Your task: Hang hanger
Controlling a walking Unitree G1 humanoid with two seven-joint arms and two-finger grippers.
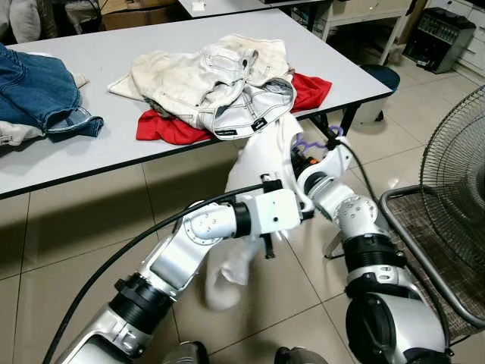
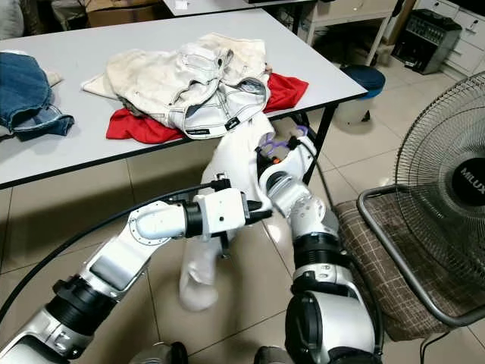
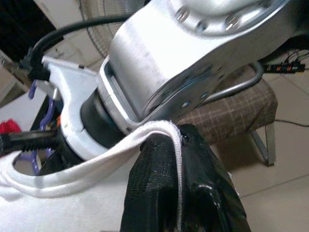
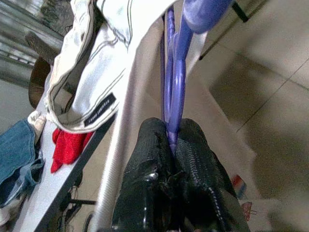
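Observation:
A white garment [image 1: 254,189] hangs down in front of the table edge, draped toward the floor. A purple plastic hanger [image 1: 307,142] sits at its top, and my right gripper [image 4: 172,140] is shut on the hanger's purple bar [image 4: 175,92]. My left gripper [image 3: 179,145] is shut on the white garment's hemmed edge [image 3: 145,133], just beside the right wrist. In the eye views the left wrist [image 1: 269,212] presses against the garment's front, its fingers visible at the cloth's edge.
A grey table [image 1: 98,144] holds cream trousers [image 1: 204,80], a red cloth [image 1: 170,129] and blue jeans [image 1: 38,95]. A standing fan [image 1: 458,163] and a chair with a checked cushion [image 1: 424,235] stand close on the right. Tiled floor lies below.

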